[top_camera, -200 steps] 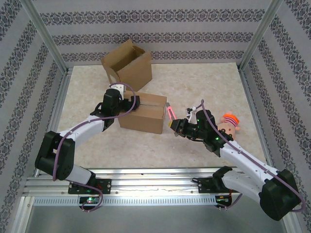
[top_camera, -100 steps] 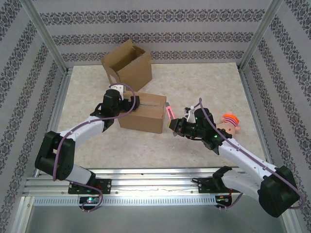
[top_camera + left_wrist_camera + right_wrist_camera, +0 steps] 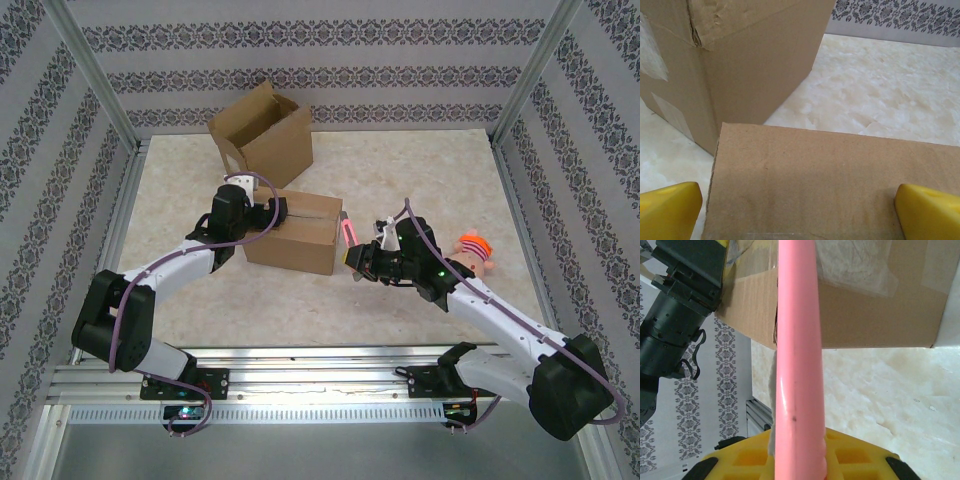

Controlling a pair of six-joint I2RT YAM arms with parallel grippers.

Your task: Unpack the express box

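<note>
Express box, brown cardboard, taped (image 3: pixel 300 245), sits mid-counter (image 3: pixel 420 170), left of ctr. Left fingers (image 3: pixel 670 212) spread wide, one just off left edge of box's cardboard panel, other over the panel; nothing clamped. Right fingers (image 3: pixel 352 256) closed narrow on pink stick (image 3: pixel 347 231), stick angled up w/ tip just beside box's right end; contact w/ box: can't tell. Second cardboard box, flaps open (image 3: pixel 262 135), behind it near back wall, apart. Plush doll w/ orange hair (image 3: pixel 472 252) lies on counter right of right arm.
</note>
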